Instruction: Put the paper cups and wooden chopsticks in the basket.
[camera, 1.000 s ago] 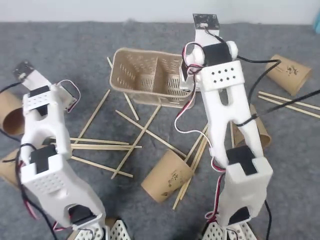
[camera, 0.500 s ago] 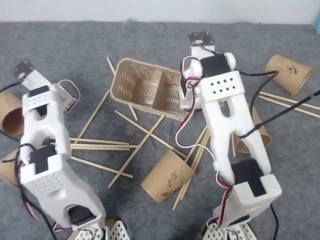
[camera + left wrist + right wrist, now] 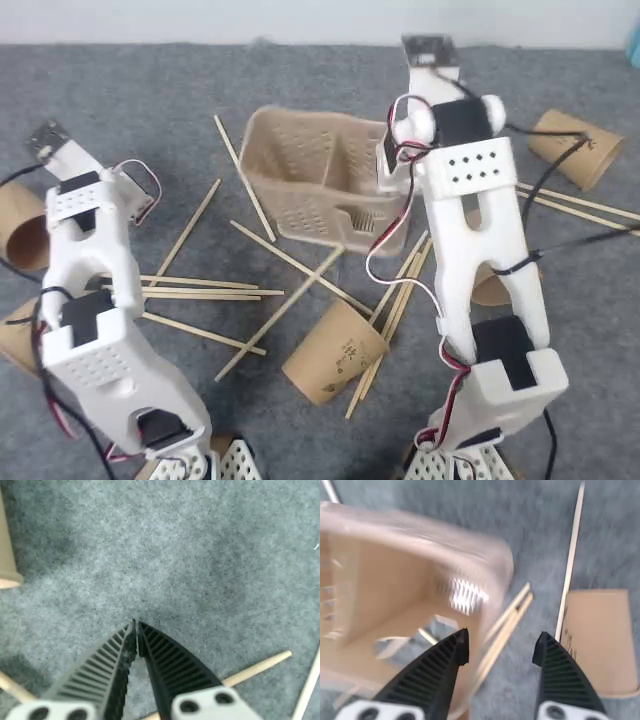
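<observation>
The tan basket (image 3: 320, 180) stands mid-table with its opening up and looks blurred (image 3: 410, 595) in the right wrist view. My right gripper (image 3: 501, 642) is open at the basket's near corner, one finger over its wall and the other outside. Under it lie paired chopsticks (image 3: 507, 625), with a paper cup (image 3: 595, 640) beside them. My left gripper (image 3: 135, 625) is shut on nothing, low over bare carpet, with a chopstick (image 3: 257, 665) and a cup's edge (image 3: 7, 555) nearby. Other cups lie at front centre (image 3: 335, 350), back right (image 3: 575, 148) and far left (image 3: 25, 225).
Several wooden chopsticks (image 3: 200, 290) are strewn over the grey carpet between the arms and around the basket. More chopsticks (image 3: 580, 205) lie at the right. Another cup (image 3: 490, 285) is partly hidden behind the right arm (image 3: 470, 200). A white wall runs along the back.
The basket has swung round and shifted toward the right and front. The right arm moved right with it. The left arm has kept still.
</observation>
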Controlling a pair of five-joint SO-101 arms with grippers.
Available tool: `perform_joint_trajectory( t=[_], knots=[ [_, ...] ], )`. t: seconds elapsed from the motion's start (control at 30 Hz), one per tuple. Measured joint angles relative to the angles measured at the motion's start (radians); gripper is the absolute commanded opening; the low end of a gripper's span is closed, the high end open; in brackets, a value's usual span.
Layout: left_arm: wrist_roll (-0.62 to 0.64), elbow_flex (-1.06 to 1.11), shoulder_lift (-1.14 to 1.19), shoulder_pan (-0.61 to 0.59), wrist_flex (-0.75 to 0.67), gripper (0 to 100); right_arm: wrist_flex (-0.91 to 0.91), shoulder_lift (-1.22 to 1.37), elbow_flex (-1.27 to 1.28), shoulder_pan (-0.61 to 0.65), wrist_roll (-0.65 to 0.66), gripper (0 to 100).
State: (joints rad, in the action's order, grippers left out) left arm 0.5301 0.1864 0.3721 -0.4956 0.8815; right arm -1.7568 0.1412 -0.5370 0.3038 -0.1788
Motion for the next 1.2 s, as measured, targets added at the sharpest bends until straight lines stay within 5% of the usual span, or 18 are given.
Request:
perform_joint_trajectory(
  t=[0.3,1.2],
  knots=[
    [0.000,0.000,0.000,0.000,0.000,1,-0.002,-0.002,-0.241,-0.005,-0.003,16.4],
    [0.000,0.000,0.000,0.000,0.000,1,0.230,0.393,-0.252,0.146,-0.193,13.6]
  ],
)
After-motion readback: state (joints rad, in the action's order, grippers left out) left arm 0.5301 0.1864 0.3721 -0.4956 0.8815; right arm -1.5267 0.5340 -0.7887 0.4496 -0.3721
